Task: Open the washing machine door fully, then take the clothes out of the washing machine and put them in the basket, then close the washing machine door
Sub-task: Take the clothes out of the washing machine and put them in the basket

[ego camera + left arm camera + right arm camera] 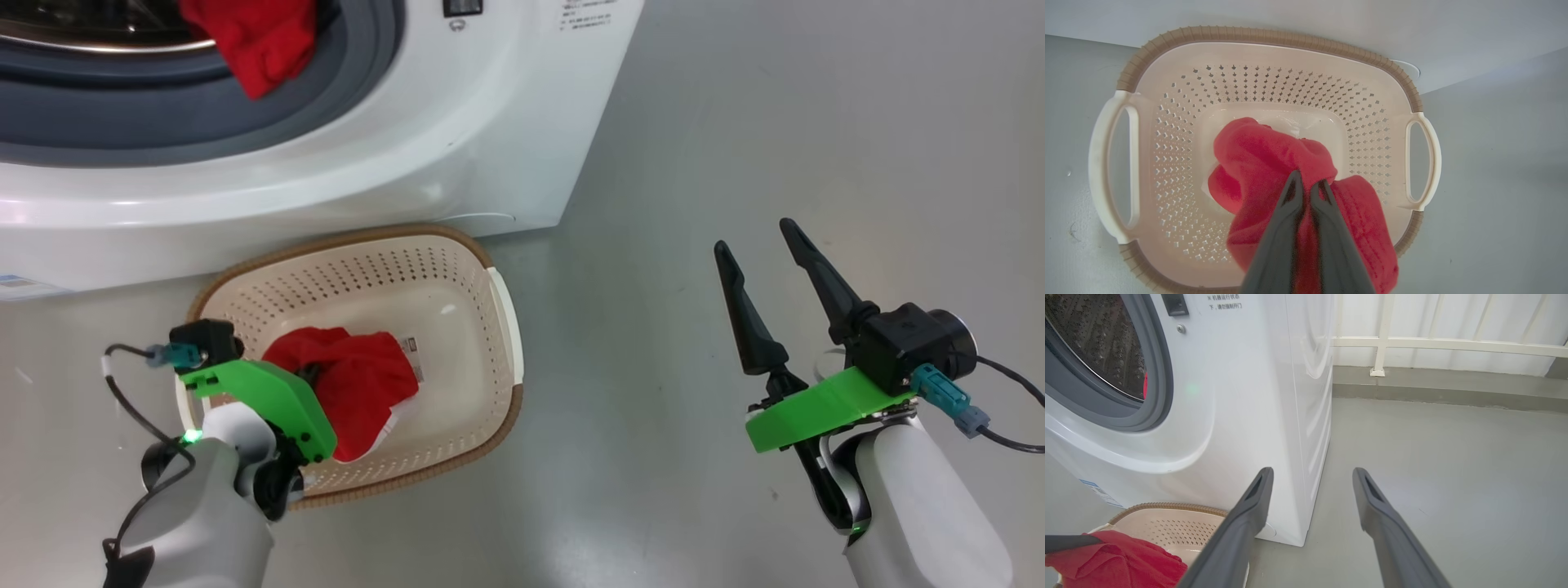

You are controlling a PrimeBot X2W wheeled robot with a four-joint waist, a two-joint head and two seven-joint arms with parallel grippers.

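Note:
The cream basket (pixel 482 269) (pixel 1274 61) (pixel 1180 526) stands on the floor in front of the white washing machine (pixel 457 139) (pixel 1241 396). My left gripper (pixel 1307 183) is shut on a red garment (pixel 359 384) (pixel 1265 151) (pixel 1122 559) that hangs down into the basket. A second red piece of the clothes (pixel 261 41) drapes over the grey rubber ring (pixel 245 114) of the drum opening. Off to the right, over bare floor, my right gripper (pixel 763 233) (pixel 1312 475) is open and holds nothing. The washing machine door is out of view.
Grey floor (pixel 735 122) stretches to the right of the machine. A white railing (pixel 1412 343) and a low grey kerb (pixel 1433 388) run along the far wall. My left forearm (pixel 204 506) is at the basket's near left corner.

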